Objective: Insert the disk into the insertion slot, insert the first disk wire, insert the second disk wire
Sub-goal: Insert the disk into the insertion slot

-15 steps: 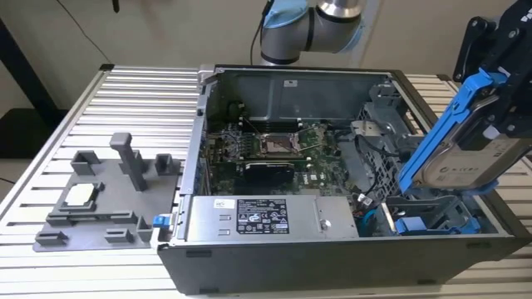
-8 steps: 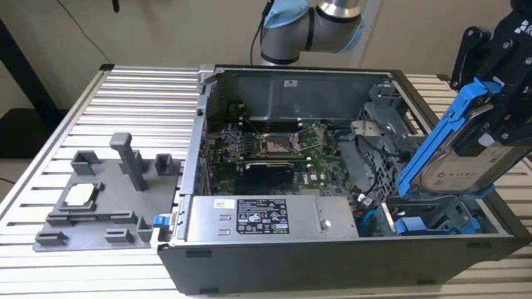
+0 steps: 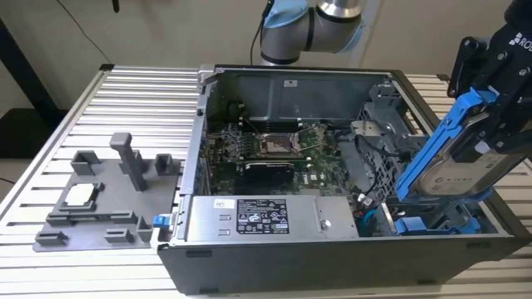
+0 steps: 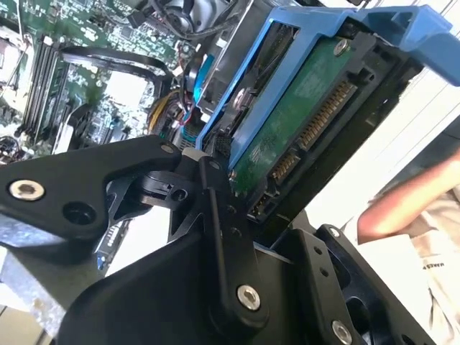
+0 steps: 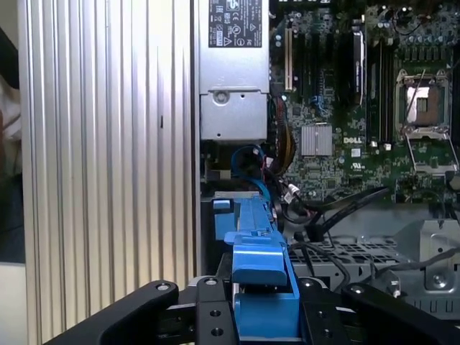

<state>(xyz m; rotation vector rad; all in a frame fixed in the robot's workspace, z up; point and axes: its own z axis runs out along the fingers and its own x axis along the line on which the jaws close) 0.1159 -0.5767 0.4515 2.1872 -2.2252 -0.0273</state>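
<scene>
Ribbed aluminium table [image 3: 124, 99], beige wall behind. Open black computer case [image 3: 332, 268] lay on it, with a grey fixture plate [image 3: 99, 199] at the exterior view's left. Power-supply box [image 3: 258, 218] and a second blue-framed drive [image 3: 415, 225] sat low in the case. Gripper [image 5: 262, 313] hung over the case's corner, clamped on the disk [image 3: 457, 159] by its blue carrier. Disk was tilted steeply above the drive cage [image 3: 382, 143], not seated.

Blue-framed disk [image 3: 461, 168] tilted above the insertion slot [image 3: 424, 208].
</scene>
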